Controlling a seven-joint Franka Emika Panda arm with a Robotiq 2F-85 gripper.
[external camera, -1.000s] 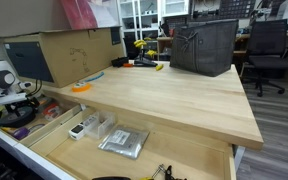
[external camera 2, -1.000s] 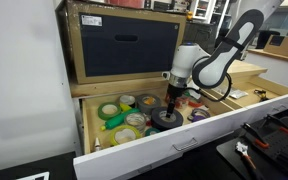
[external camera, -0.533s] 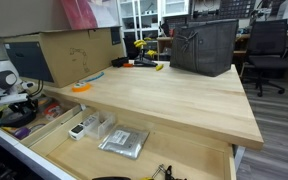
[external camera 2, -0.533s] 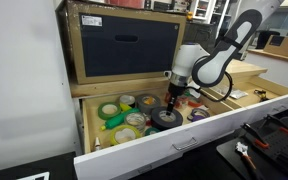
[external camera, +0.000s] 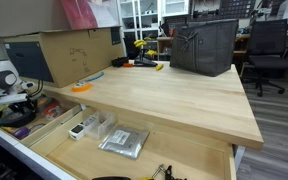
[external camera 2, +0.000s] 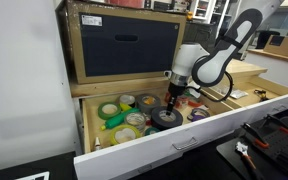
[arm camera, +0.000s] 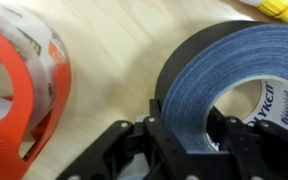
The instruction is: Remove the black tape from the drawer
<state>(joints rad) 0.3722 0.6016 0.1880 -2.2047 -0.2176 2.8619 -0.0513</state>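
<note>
Your fingers are closed on the wall of the black tape, lower right in the wrist view, lying in the drawer. Lift straight up, clear of the orange roll.

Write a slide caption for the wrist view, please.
Gripper shut on the wall of the black tape, an orange tape roll beside it.

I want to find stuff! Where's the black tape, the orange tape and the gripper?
black tape [arm camera: 194, 70], wrist view, its dark ring face.
orange tape [arm camera: 39, 105], wrist view, its orange side.
gripper [arm camera: 184, 128], wrist view, midway between its fingertips.
</note>
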